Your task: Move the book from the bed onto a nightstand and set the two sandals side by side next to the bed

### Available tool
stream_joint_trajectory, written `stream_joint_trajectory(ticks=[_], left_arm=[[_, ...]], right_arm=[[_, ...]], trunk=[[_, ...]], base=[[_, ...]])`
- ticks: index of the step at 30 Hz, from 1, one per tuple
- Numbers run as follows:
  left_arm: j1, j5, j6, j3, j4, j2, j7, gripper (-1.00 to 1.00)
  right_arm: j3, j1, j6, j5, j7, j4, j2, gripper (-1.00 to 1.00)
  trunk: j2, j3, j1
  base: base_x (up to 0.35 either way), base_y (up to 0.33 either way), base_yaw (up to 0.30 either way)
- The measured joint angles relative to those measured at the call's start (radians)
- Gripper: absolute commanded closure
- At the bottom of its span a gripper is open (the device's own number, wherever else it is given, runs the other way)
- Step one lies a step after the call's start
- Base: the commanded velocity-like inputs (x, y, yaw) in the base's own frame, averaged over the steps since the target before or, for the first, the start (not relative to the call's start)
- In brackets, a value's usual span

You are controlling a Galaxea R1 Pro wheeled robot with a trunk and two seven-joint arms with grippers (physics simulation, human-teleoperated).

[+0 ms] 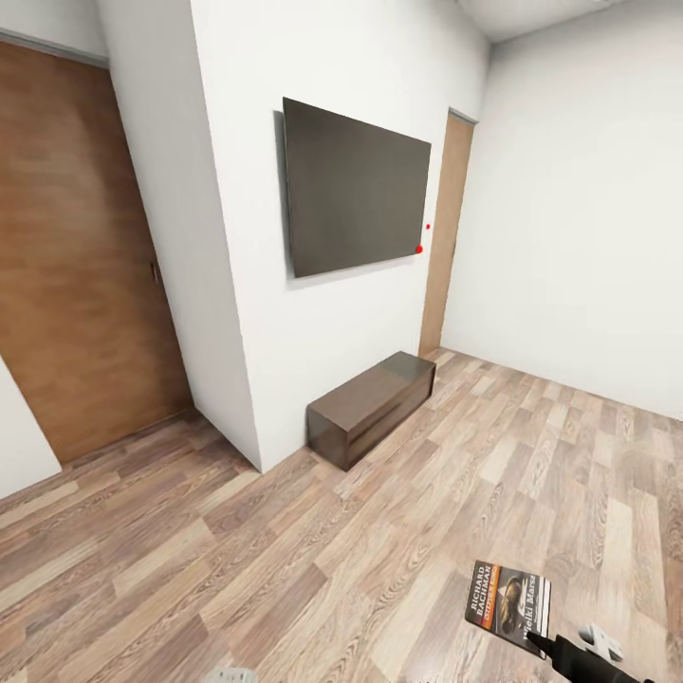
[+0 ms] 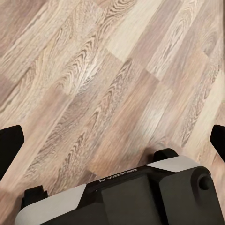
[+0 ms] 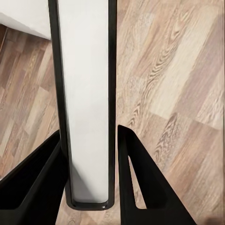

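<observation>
The book (image 1: 510, 599), a thin paperback with a dark cover and an orange band, hangs low over the wood floor at the head view's lower right. My right gripper (image 1: 544, 645) is shut on its near edge. The right wrist view shows the book (image 3: 86, 93) edge-on, its white page block clamped between the two black fingers (image 3: 140, 187). My left gripper (image 2: 112, 143) is open, its fingertips (image 2: 9, 145) far apart over bare planks, holding nothing. The bed, the nightstand and the sandals are out of view.
A white wall with a dark flat screen (image 1: 356, 190) juts out ahead, a low dark-brown cabinet (image 1: 372, 406) at its foot. A wooden door (image 1: 76, 266) stands at left, a narrower one (image 1: 446, 237) further back. My own base (image 2: 140, 197) is below the left gripper.
</observation>
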Motion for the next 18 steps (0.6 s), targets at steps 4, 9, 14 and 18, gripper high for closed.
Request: stream_joint_trajectory(ticks=[4, 9, 14, 18], left_arm=[[0.000, 0.000, 0.000, 0.000, 0.000, 0.000, 0.000, -1.00], [0.000, 0.000, 0.000, 0.000, 0.000, 0.000, 0.000, -1.00], [0.000, 0.000, 0.000, 0.000, 0.000, 0.000, 0.000, -1.00], [0.000, 0.000, 0.000, 0.000, 0.000, 0.000, 0.000, -1.00]], right_arm=[[0.000, 0.000, 0.000, 0.000, 0.000, 0.000, 0.000, 1.00], [0.000, 0.000, 0.000, 0.000, 0.000, 0.000, 0.000, 1.00], [0.000, 0.000, 0.000, 0.000, 0.000, 0.000, 0.000, 1.00], [0.000, 0.000, 0.000, 0.000, 0.000, 0.000, 0.000, 1.00]], trunk=[[0.000, 0.000, 0.000], [0.000, 0.000, 0.000], [0.000, 0.000, 0.000], [0.000, 0.000, 0.000]], base=[[0.000, 0.000, -0.239], [0.000, 0.000, -0.238], [0.000, 0.000, -0.238], [0.000, 0.000, -0.238]])
